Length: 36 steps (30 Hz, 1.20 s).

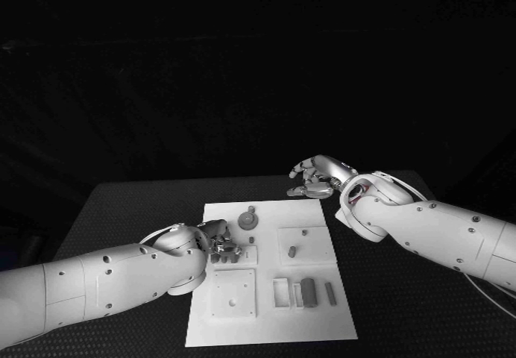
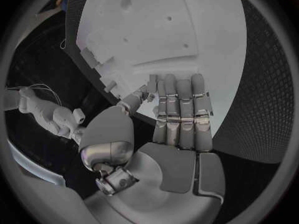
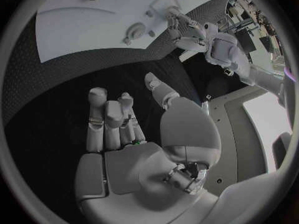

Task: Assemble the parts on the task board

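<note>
Task board (image 1: 269, 313) lies flat mid-desk (image 1: 129, 209), a white plate with raised blocks and slots. All places below are taken from the board.

Parts: a rounded grey part (image 1: 248, 220) near the board's far edge; a small peg-like part (image 1: 291, 252) on the raised block toward the right side; a dark cylinder and a thin dark bar lying flat at the near-right corner.

Left hand (image 1: 223, 245) sits over the board's left side, just beside a small raised block. Its fingers (image 2: 181, 109) lie straight and close together, tips at the board's edge in the wrist view. Cannot tell whether anything is pinched under them.

Right hand (image 1: 316, 177) hangs off the board, past its far-right corner, over bare desk. Fingers (image 3: 106, 119) loosely curled, apart, nothing in them.

Handling, as judged: parts look small, rigid, light, likely smooth plastic, so prone to slip or skitter. The bar is best taken across its long flat sides, pinched mid-length. The rounded part is better held by its rim.
</note>
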Available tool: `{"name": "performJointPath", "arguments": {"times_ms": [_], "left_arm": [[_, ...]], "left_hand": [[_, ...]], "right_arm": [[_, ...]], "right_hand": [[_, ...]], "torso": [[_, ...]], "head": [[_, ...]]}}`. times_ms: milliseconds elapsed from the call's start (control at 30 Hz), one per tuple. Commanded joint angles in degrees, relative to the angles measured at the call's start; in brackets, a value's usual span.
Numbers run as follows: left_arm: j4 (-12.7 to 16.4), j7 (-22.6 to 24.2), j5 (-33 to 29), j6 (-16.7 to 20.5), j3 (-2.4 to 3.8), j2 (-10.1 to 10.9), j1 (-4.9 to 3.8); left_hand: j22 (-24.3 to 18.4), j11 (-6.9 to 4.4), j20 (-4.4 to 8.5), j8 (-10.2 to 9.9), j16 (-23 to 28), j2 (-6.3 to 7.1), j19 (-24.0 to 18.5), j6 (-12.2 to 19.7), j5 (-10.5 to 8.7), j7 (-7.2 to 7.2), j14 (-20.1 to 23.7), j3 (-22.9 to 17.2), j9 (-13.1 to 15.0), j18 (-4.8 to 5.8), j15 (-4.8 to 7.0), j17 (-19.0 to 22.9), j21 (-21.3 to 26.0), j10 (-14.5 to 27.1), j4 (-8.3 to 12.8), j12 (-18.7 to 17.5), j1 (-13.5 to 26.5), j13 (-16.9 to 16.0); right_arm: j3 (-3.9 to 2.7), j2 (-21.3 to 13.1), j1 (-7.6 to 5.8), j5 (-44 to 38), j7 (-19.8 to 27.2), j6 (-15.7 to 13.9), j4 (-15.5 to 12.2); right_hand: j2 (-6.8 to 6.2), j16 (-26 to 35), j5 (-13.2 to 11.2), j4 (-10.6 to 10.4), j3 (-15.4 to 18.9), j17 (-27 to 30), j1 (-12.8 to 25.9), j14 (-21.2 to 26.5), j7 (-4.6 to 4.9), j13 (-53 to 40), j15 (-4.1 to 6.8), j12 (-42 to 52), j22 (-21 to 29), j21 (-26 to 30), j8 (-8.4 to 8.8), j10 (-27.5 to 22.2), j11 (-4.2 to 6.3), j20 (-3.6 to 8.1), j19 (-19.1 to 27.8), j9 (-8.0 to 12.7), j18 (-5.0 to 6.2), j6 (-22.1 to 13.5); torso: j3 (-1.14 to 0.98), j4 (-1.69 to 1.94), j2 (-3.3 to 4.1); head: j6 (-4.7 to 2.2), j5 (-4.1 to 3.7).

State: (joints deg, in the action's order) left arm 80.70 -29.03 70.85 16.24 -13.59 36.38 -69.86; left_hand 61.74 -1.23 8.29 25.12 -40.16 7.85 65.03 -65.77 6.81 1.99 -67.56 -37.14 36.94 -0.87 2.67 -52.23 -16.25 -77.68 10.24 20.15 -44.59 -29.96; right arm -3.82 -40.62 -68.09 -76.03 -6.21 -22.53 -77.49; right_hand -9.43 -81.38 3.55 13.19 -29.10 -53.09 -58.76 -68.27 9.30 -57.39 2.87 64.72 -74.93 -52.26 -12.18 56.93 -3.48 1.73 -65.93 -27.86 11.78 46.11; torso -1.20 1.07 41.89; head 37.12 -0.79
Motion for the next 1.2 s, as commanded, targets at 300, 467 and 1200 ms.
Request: {"name": "performJointPath", "arguments": {"times_ms": [300, 467, 1200], "left_arm": [[0.4, 0.86, -0.09, -0.73, -0.02, 0.06, 0.14], [0.37, 0.96, -0.09, -0.58, -0.01, 0.08, 0.16], [0.36, 1.73, -2.67, 1.93, 0.0, 0.38, 0.22]], "left_hand": [[0.17, 0.29, 0.04, 0.11, -0.37, 2.77, 0.31, 0.61, -0.75, 0.15, 0.68, -0.16, -0.1, -0.32, 0.03, 0.34, 0.5, 0.23, -1.54, -0.02, -0.51, 0.12], [0.35, 0.29, 0.03, 0.15, -0.53, 2.43, 0.32, 0.64, -0.8, 0.16, 0.77, -0.43, -0.07, -0.34, 0.02, 0.47, 0.65, 0.25, -1.16, 0.0, -2.2, 0.1], [1.04, 0.29, -0.05, 0.39, -1.12, -3.0, 0.85, 0.69, -3.49, 0.11, 0.75, -0.32, 0.1, -0.23, -0.03, 1.21, 1.46, 0.12, 3.07, 0.14, -11.36, 0.01]], "right_arm": [[-0.03, -0.05, -0.01, 0.15, 0.15, 0.49, 0.0], [-0.03, -0.07, -0.01, 0.15, 0.15, 0.49, -0.02], [-0.03, -0.13, -0.01, 0.16, 0.12, 0.68, 0.07]], "right_hand": [[-0.08, -0.18, -0.05, -0.42, 0.11, 0.08, 0.59, 0.48, 0.68, 0.08, -0.05, 0.28, -0.73, 0.22, -0.27, -0.25, 0.02, 0.09, -0.09, 0.09, 3.22, -0.4], [-0.09, -0.18, -0.05, -0.45, 0.1, 0.08, 0.57, 0.48, 0.68, 0.1, -0.05, 0.29, -0.74, 0.23, -0.27, -0.25, 0.02, 0.09, -0.09, 0.1, 3.22, -0.4], [-0.13, -0.2, -0.05, -0.56, 0.07, 0.09, 0.51, 0.47, 0.68, 0.14, -0.05, 0.34, -0.75, 0.24, -0.29, -0.26, 0.03, 0.12, -0.12, 0.13, 3.22, -0.39]], "torso": [[0.01, 0.0, 0.0], [0.02, 0.02, 0.0], [0.02, 0.01, 0.01]], "head": [[-0.08, 0.02], [-0.14, 0.0], [-0.27, 0.01]]}}
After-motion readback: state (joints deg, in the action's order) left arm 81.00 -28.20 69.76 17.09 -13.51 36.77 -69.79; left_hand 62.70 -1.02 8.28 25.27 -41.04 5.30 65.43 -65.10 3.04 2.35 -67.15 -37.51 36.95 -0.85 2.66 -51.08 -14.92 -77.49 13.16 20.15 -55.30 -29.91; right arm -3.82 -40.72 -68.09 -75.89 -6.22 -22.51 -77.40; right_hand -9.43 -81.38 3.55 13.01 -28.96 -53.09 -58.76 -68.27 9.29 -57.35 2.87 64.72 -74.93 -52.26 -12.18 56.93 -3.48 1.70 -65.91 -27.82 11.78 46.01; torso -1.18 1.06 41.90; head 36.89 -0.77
